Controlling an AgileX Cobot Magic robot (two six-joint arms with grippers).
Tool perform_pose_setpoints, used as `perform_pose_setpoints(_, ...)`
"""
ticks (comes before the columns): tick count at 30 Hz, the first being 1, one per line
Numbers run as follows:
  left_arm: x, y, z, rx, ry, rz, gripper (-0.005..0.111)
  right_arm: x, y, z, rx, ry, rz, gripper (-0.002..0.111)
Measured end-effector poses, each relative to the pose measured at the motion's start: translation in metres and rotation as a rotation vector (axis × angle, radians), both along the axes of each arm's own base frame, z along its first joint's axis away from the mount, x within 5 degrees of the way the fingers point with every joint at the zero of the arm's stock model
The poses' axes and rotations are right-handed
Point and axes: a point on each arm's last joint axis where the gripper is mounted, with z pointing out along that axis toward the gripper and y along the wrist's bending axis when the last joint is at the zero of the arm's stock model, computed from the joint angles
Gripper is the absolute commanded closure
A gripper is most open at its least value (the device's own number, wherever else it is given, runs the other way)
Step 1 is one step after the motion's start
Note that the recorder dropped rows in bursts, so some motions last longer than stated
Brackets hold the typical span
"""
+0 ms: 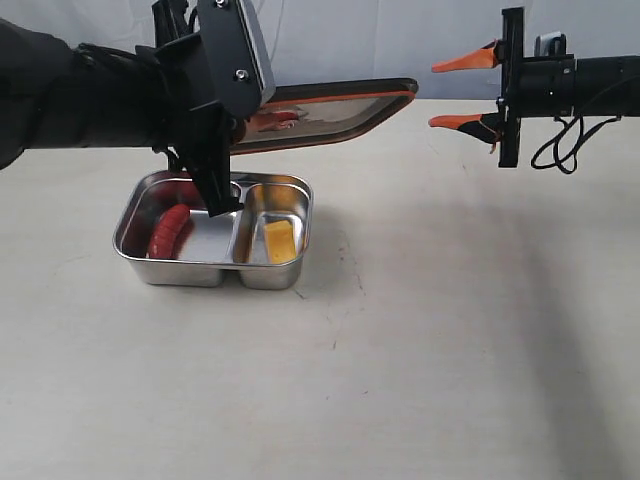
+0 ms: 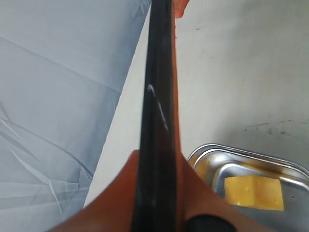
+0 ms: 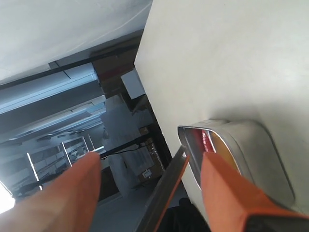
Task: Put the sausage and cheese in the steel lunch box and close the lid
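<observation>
Lid (image 1: 330, 112), clamped in my left gripper (image 1: 228, 128), hangs above and just behind the steel lunch box (image 1: 140, 262), long axis roughly along the box's, sausage (image 1: 168, 232) and cheese (image 1: 279, 240) in its 2 compartments, my right gripper (image 1: 440, 95) wide, empty, right by the lid's right edge.

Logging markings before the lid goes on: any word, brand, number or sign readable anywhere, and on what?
No text can be read in any view.
Shiny steel two-compartment lunch box, dark tinted see-through lid, glossy red toy sausage, yellow toy cheese wedge: no markings visible.
Background clutter past the pale table, right wrist view: too blurred to read.
</observation>
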Motion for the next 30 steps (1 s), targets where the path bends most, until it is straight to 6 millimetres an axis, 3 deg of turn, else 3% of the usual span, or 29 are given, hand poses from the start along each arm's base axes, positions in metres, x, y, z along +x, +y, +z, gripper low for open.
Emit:
perform_pose_setpoints(6,0.000,0.000,0.000,0.008,-0.008,-0.002,0.107,-0.005,0.018,0.000,-0.002,0.006,0.043,0.050)
perform_pose_setpoints(12,0.000,0.000,0.000,0.012,-0.011,-0.004,0.107,-0.006,0.020,0.000,-0.008,0.019,0.052,0.050)
perform_pose_setpoints(17,0.001,0.001,0.000,0.029,-0.024,-0.010,0.107,-0.010,0.020,0.014,-0.039,-0.010,0.071,0.051)
perform_pose_setpoints(23,0.001,0.001,0.000,0.030,-0.026,-0.007,0.107,-0.018,0.019,0.033,-0.099,-0.067,0.114,0.071)
perform_pose_setpoints(30,-0.001,-0.002,0.001,0.030,-0.034,-0.008,0.107,-0.023,0.016,0.027,-0.184,-0.074,0.165,0.071)
